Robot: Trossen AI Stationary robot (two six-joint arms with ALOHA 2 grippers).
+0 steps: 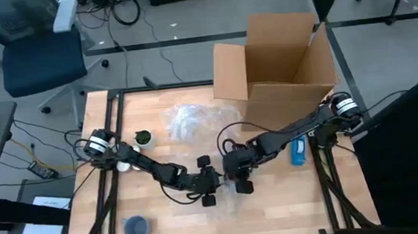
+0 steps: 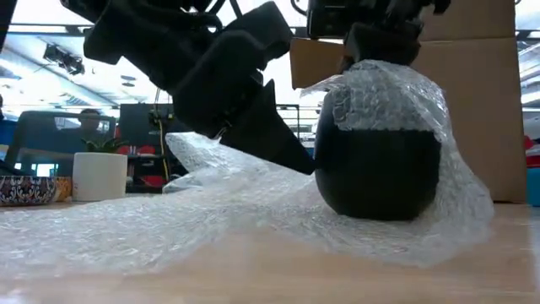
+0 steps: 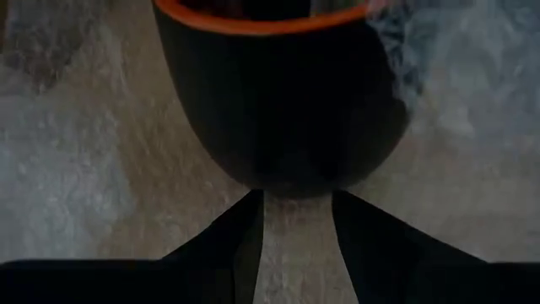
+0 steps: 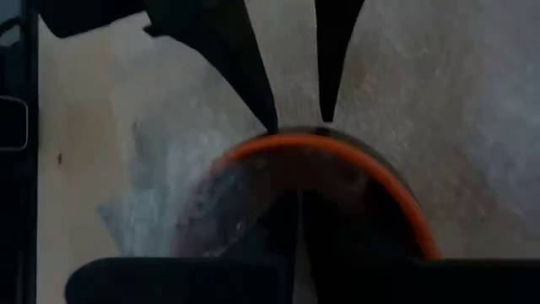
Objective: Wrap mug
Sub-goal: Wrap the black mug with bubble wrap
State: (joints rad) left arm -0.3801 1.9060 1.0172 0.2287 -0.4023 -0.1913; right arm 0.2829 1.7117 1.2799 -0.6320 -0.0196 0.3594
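Black mug [image 2: 380, 165] on bubble wrap [image 2: 169, 228]; left gripper [image 3: 295, 221] slightly open against its base; right gripper [image 4: 297, 221] closed inside its mouth.

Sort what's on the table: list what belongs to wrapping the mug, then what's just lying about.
In use:
- black mug with orange rim
- bubble wrap sheet under and partly over it
- left claw, tips against the mug
- right claw, shut inside the mug's mouth

Lying about:
- cardboard box
- small potted plant
- blue cup
- blue item beside the box
- loose bubble wrap
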